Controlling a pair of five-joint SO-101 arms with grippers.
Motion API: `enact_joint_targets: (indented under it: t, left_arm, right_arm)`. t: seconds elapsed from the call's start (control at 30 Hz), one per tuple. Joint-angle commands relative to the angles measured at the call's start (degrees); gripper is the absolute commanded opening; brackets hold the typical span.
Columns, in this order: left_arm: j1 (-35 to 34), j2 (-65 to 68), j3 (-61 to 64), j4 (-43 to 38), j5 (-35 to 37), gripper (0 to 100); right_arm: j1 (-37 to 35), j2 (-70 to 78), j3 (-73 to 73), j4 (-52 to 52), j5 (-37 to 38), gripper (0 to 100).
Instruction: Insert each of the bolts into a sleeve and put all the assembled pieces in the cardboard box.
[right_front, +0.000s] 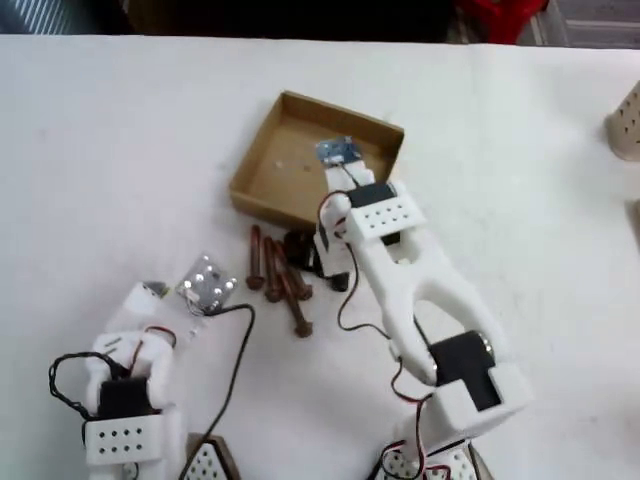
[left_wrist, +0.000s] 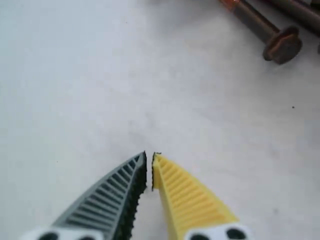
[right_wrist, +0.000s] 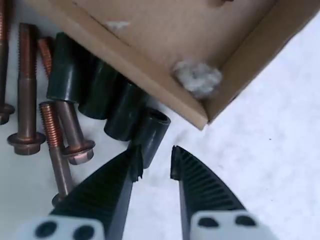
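Left gripper (left_wrist: 150, 167): closest to the front edge of the table (left_wrist: 75, 75). Grey and yellow fingers pressed tip to tip with nothing between them, poised over bare surface.

Bolts (right_front: 280, 278): next out, a loose cluster lying flat, roughly parallel, coppery brown, flanged heads toward the arms. The left wrist view catches one head at its edge, well apart from the closed tips. Judgement: solid metal, stiff, heavy for their bulk, and the round shanks will roll. Best taken across the plain shank just under the flange, which would check slipping (threads give a poorer seat).

Right gripper (right_wrist: 154, 161): reached past the bolts toward the box. Jaws parted by a narrow gap and holding nothing; one fingertip is touching or just beside the end of the nearest sleeve (right_wrist: 150, 131).

Sleeves (right_wrist: 100, 87): four dark tubes side by side, lying against the outer wall of the box, between it and the bolts. Judgement: rigid and light, with a smooth skin that could squirt out of a pinch. Grip across the outer wall near mid-length, keeping the bore free for the bolt.

Cardboard box (right_wrist: 125, 57): farthest, shallow, open-topped. A brown bolt end shows inside, and a tuft of pale fluff (right_wrist: 197, 77) in one corner. Nothing outside the box is mated yet.
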Motion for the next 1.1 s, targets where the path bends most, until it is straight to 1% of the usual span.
enact_joint_targets:
  t: [0.0,0.17,0.3,0.47,0.73,1.07]
  left_arm:
    - [0.9,-0.7,-0.4,0.3,-0.4,6]
    - [0.9,-0.7,-0.4,0.3,-0.4,6]
    - [0.9,-0.7,-0.4,0.3,-0.5,6]
    - [0.9,-0.7,-0.4,0.3,-0.5,6]
    - [0.9,-0.7,-0.4,0.3,-0.5,6]
    - [0.9,-0.7,-0.4,0.3,-0.5,6]
  right_arm:
    - [0.4,1.8,-2.2,-2.7,-1.3,8.5]
    - [0.3,4.2,-2.4,-5.0,-1.4,12.1]
    - [-0.3,5.8,-2.0,-6.3,-1.4,12.0]
    - [-2.7,6.3,-2.0,-5.1,-1.4,12.0]
    - [-1.7,8.7,-2.1,-4.9,-1.4,11.9]
    - [-3.5,9.6,-2.9,-4.9,-0.9,11.9]
